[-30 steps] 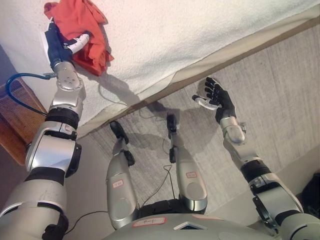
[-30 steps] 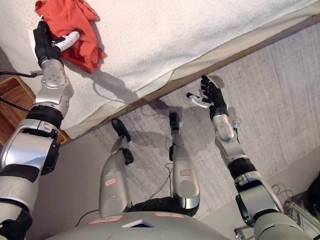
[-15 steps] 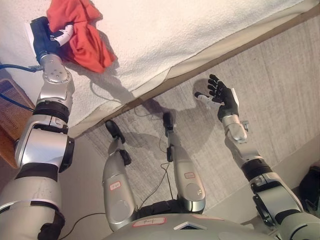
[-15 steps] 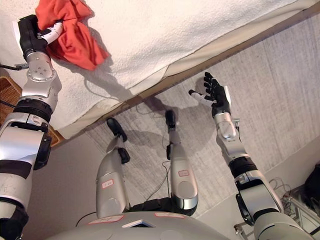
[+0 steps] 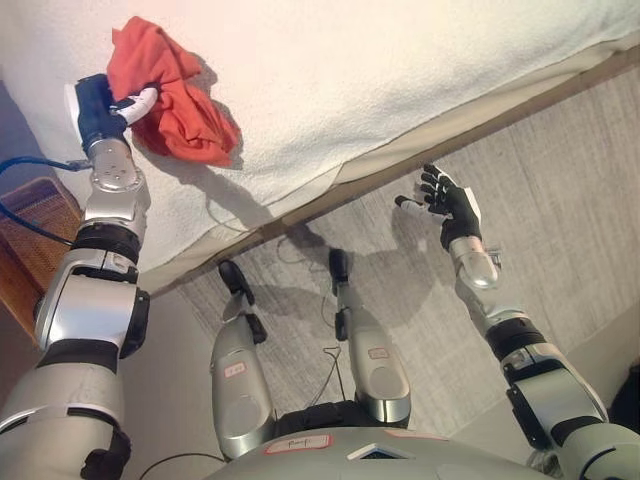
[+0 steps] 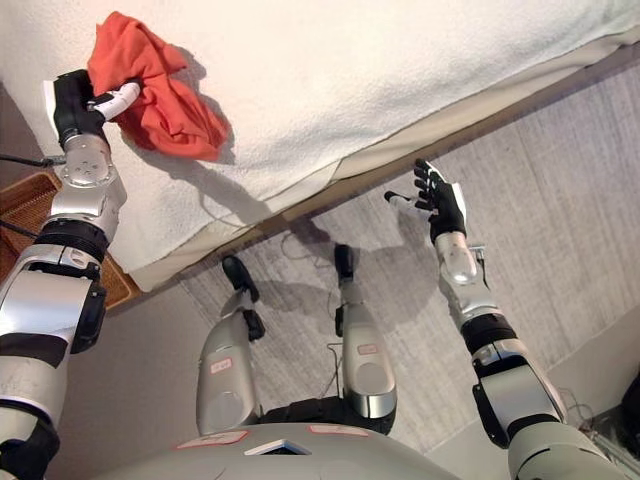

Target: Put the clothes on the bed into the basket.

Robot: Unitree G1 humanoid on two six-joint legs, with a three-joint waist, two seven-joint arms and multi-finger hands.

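Observation:
A crumpled orange-red garment (image 5: 170, 90) lies near the left end of the white bed (image 5: 400, 70). My left hand (image 5: 105, 108) is at its left side, fingers curled into the cloth, the white-tipped thumb across a fold. My right hand (image 5: 448, 205) hovers over the grey carpet, below the bed's edge, fingers spread and holding nothing. A brown wicker basket (image 5: 40, 240) shows at the left edge, beside the bed, partly hidden behind my left arm.
The bed's beige edge (image 5: 470, 125) runs diagonally from lower left to upper right. Grey carpet (image 5: 560, 200) covers the floor on the right. A dark object (image 5: 630, 400) sits at the lower right edge.
The whole picture has shifted as the camera moved. My left hand has closed on the orange-red garment, which looks more bunched. The right hand stays spread over the carpet.

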